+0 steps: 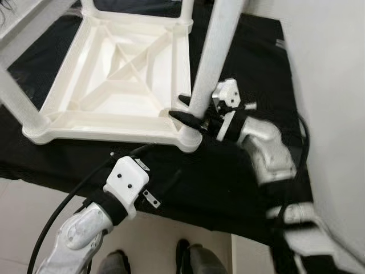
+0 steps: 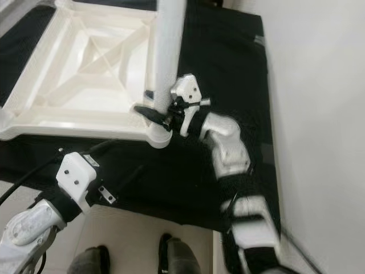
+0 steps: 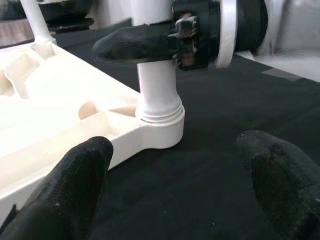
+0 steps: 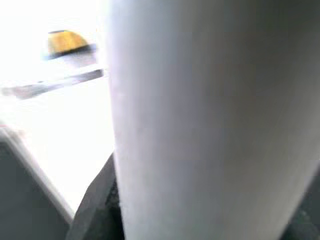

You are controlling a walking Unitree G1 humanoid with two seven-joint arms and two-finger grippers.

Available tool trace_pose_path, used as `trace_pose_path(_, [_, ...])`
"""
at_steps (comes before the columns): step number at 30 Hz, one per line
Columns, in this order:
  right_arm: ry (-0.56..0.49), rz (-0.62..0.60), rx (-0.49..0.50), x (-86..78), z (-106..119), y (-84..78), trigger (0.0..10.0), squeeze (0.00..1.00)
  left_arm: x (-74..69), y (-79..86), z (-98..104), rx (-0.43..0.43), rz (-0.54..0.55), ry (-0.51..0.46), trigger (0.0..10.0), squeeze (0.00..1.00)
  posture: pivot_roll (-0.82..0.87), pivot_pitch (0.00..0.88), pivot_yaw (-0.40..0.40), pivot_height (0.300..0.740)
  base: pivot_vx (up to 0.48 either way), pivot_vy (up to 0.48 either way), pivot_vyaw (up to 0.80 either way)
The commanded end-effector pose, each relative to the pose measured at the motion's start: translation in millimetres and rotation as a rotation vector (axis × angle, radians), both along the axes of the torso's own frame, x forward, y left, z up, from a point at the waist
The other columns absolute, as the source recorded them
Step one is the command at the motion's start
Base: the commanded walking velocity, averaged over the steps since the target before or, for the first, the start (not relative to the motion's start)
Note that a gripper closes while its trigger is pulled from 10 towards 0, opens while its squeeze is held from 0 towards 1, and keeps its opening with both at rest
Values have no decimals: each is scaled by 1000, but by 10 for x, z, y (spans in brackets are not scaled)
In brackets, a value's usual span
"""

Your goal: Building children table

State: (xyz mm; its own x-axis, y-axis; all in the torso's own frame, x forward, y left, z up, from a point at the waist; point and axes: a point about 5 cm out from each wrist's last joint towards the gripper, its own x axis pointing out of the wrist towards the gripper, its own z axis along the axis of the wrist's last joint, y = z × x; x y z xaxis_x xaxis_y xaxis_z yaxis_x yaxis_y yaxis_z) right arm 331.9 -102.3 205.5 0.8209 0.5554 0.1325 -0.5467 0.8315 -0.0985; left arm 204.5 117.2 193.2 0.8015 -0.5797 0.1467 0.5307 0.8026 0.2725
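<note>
Nearest, left gripper [image 1: 149,171], fingers spread, hovering over black cloth [image 1: 228,188] short of tabletop [image 1: 114,85]. Beyond, right gripper [image 1: 191,111] clamped round upright leg [image 1: 214,51], seated in upturned tabletop's corner socket.

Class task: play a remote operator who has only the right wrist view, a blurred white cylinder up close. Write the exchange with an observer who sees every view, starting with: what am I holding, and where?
Observer: The right gripper is shut on a white table leg, just above the corner socket of the upturned white tabletop.
Operator: Is the leg in the socket?
Observer: Yes. The left wrist view shows its ribbed collar sitting in the socket, with the leg standing upright.
Operator: Where is my other arm?
Observer: The left gripper is open, pointing at that same corner from nearer the robot and touching nothing.
Operator: What is underneath?
Observer: A black cloth on a work table; the tabletop lies on it.
</note>
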Motion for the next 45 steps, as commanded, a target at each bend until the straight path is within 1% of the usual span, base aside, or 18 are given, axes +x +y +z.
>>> trace_pose_path(1, [266,-264,-114,-241,-584,-179,0,0,-37,-25,-31,-4,-19,18,10000,0,82,272,-135,740,0,0,0])
trace_pose_path(5, [248,-203,-135,-414,-634,12,0,0,-31,-24,-42,-1,-25,21,10000,0,72,265,-119,740,0,0,0])
trace_pose_path(8, [193,-193,-154,-214,-543,6,0,0,-12,-79,-44,-6,-47,20,10000,0,79,254,-128,740,0,0,0])
trace_pose_path(12, [193,-196,-137,-102,-502,22,0,0,-15,-72,-45,-3,-43,18,10000,0,88,249,-128,740,0,0,0])
trace_pose_path(13, [207,-208,-125,-84,-488,27,10000,0,-14,-61,-46,-1,-38,18,10000,0,92,241,-126,740,0,0,0])
trace_pose_path(14, [207,-207,-102,-74,-460,38,10000,0,-11,-51,-45,2,-33,16,10000,0,92,241,-126,740,0,0,0])
trace_pose_path(15, [211,-218,-87,-93,-435,52,10000,1000,-8,-47,-43,2,-31,15,10000,0,92,241,-126,740,0,0,0])
trace_pose_path(17, [197,-192,-70,-83,-379,73,10000,1000,-3,-46,-38,2,-30,12,10000,0,94,236,-125,740,0,0,0])
trace_pose_path(22, [87,172,-2,47,-17,195,10000,1000,12,-79,-34,-1,-38,7,10000,0,98,227,-127,740,0,0,0])
trace_pose_path(24, [80,243,-2,64,26,191,10000,965,13,-82,-33,-2,-38,7,10000,0,100,227,-127,740,0,0,0])
trace_pose_path(25, [50,341,-39,68,83,180,10000,0,14,-81,-31,-1,-37,5,10000,0,102,227,-128,740,0,0,0])
trace_pose_path(26, [50,341,-39,68,83,180,10000,0,14,-81,-31,-1,-37,5,10000,0,102,227,-128,740,0,0,0])
trace_pose_path(27, [16,511,-131,50,135,162,10000,0,18,-74,-25,-1,-33,3,10000,0,103,229,-127,740,0,0,0])
trace_pose_path(28, [16,511,-131,50,135,162,10000,0,18,-74,-25,-1,-33,3,10000,0,103,229,-127,740,0,0,0])
trace_pose_path(30, [8,637,-168,39,192,136,10000,0,20,-69,-21,-1,-30,1,10000,0,106,233,-129,740,0,0,0])
trace_pose_path(43, [4,921,-257,185,306,140,10000,0,17,-48,-12,7,-20,-2,10000,0,123,240,-130,740,0,0,0])
trace_pose_path(44, [15,923,-248,204,297,139,353,0,16,-48,-12,8,-21,-1,10000,0,120,242,-130,740,0,0,0])
trace_pose_path(45, [25,926,-235,221,287,134,0,0,14,-49,-12,8,-21,-1,10000,0,120,242,-130,740,0,0,0])
